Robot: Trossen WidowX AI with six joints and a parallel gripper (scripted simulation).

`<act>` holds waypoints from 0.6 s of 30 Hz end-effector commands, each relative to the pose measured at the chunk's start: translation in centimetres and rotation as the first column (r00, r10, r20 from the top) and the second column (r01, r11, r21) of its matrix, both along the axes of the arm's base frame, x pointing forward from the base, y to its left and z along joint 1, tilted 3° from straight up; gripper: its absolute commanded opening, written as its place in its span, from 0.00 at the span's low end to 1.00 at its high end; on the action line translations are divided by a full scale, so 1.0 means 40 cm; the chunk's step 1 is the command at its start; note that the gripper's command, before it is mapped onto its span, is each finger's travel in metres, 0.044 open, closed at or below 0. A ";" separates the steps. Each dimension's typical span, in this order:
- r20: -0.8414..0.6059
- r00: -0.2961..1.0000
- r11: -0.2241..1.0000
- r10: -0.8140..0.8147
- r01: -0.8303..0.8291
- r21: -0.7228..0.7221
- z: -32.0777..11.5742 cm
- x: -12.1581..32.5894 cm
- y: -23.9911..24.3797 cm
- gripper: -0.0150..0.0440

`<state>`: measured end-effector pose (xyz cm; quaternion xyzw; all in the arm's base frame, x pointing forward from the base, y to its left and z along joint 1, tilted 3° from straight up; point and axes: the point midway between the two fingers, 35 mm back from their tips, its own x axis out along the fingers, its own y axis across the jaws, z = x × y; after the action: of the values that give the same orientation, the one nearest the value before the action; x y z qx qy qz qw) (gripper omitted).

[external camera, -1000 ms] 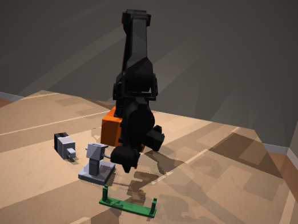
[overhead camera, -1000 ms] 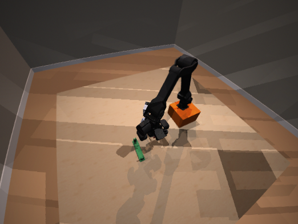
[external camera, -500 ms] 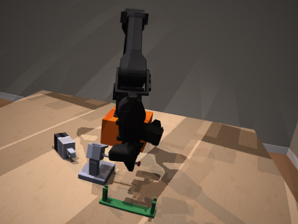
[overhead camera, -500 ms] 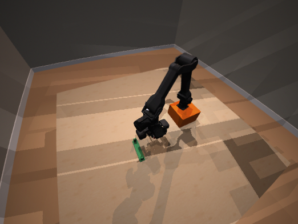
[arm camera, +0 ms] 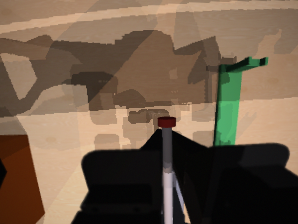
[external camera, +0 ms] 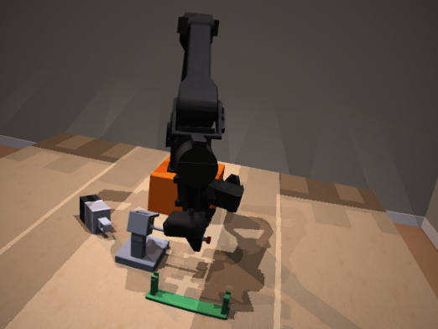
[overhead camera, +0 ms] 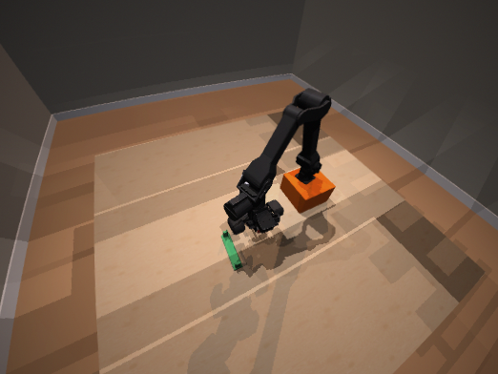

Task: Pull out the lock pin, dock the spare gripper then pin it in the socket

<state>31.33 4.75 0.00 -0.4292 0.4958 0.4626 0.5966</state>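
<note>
The grey mount stands upright in the exterior view, its socket on top. The lock pin, a thin pale shaft with a red head, runs from the socket's right side; whether its far end is still inside is hidden. My gripper is shut on the pin's shaft near the red head, right of the mount. The spare gripper, a grey and black block with a pale spigot, lies on the table left of the mount. The arm hides the mount in the top view.
A green rack with an upright post at each end lies in front of the mount and my gripper. The orange block is under the arm's base, behind the mount.
</note>
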 end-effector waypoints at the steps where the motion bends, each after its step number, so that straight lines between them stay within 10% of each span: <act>1: 0.002 1.000 1.000 0.002 -0.002 0.006 0.006 0.004 0.010 0.25; 18: 0.001 1.000 1.000 0.004 -0.004 0.003 0.006 0.010 0.037 0.25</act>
<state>31.66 5.90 0.21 -0.4293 0.4939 0.4642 0.5969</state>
